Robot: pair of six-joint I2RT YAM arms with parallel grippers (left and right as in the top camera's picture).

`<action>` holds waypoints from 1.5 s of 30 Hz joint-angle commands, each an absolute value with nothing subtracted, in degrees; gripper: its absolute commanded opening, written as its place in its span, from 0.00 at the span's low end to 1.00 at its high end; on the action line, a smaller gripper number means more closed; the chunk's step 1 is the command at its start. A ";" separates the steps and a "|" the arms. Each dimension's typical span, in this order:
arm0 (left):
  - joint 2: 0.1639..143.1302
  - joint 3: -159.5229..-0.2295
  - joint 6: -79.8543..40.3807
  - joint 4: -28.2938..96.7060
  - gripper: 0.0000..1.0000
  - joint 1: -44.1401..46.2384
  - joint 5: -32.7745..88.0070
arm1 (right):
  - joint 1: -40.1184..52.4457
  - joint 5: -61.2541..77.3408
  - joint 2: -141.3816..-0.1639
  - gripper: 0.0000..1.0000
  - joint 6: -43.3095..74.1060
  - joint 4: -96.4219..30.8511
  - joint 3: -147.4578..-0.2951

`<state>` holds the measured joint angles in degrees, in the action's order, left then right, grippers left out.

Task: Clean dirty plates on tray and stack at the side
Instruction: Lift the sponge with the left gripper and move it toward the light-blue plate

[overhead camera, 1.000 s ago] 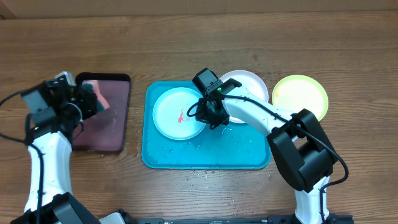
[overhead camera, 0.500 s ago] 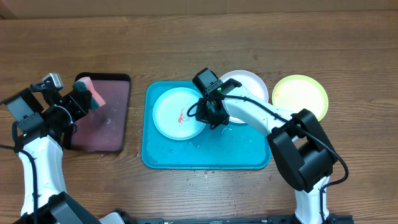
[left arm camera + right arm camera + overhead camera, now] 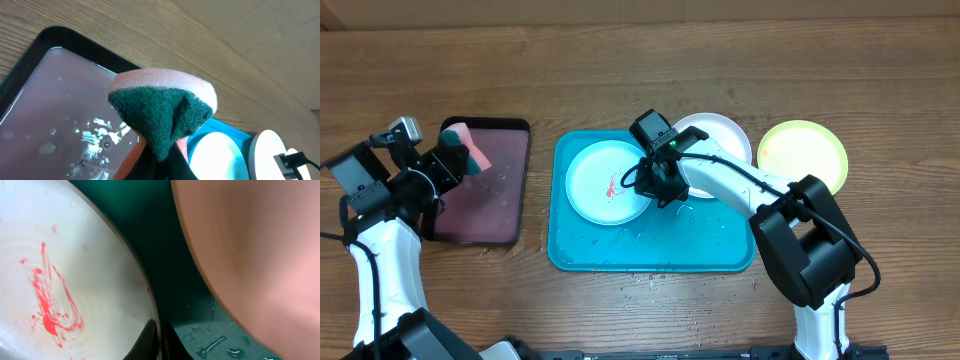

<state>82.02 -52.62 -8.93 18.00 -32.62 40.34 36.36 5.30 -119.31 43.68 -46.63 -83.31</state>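
Right wrist view: right gripper (image 3: 159, 341) apparently pinches smeared plate (image 3: 65, 265) by rim; left gripper (image 3: 161, 159) clamps sponge (image 3: 161, 112).

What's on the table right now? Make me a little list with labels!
left claw: squeezing the sponge above the dark tray
right claw: seems to pinch the light blue plate's rim
light blue plate: on the turquoise tray, red smear inside
white plate: at the tray's far right corner, overhanging its rim
green plate: on the table, right of the tray
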 commanded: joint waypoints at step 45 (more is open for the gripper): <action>98.26 -60.25 -8.69 21.82 0.04 18.00 15.40 | 37.91 3.09 -120.88 0.04 43.05 -47.70 -81.76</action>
<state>95.42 -59.31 -9.91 23.31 16.21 12.25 36.88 4.47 -119.31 43.70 -46.68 -83.29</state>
